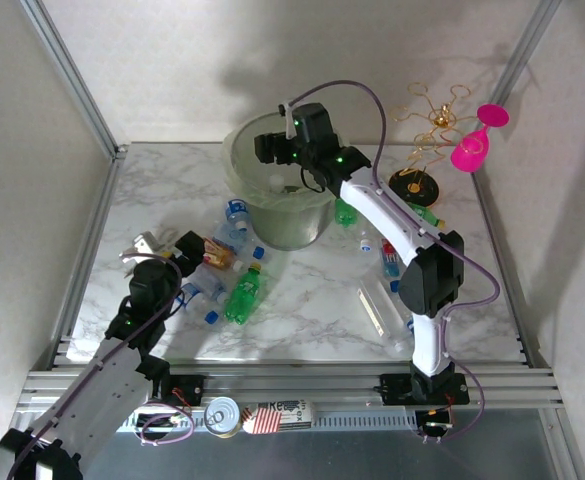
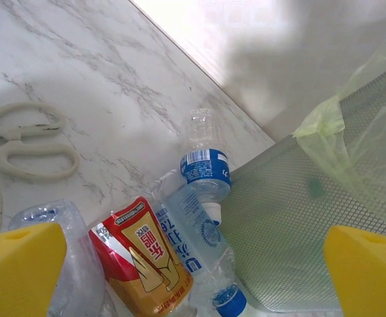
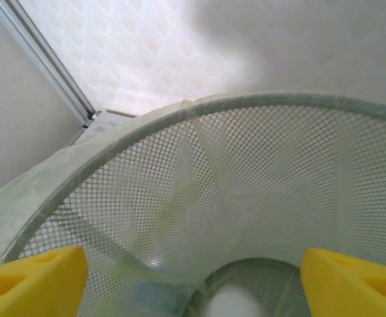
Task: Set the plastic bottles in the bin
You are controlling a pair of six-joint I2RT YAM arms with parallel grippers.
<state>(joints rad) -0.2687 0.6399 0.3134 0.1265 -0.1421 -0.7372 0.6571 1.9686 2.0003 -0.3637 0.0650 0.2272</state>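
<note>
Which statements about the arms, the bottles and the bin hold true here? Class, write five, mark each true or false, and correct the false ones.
1. The right gripper hangs over the bin, jaws apart, nothing between them. True.
2. The left gripper is shut on a green bottle. False: its jaws stand wide open and hold nothing.
3. Every plastic bottle is in the bin. False: several bottles lie on the table.
4. The pink glass is up by the gold wire stand, at the table's far right. True.
5. A pair of scissors lies inside the bin. False: the scissors lie on the table.
</note>
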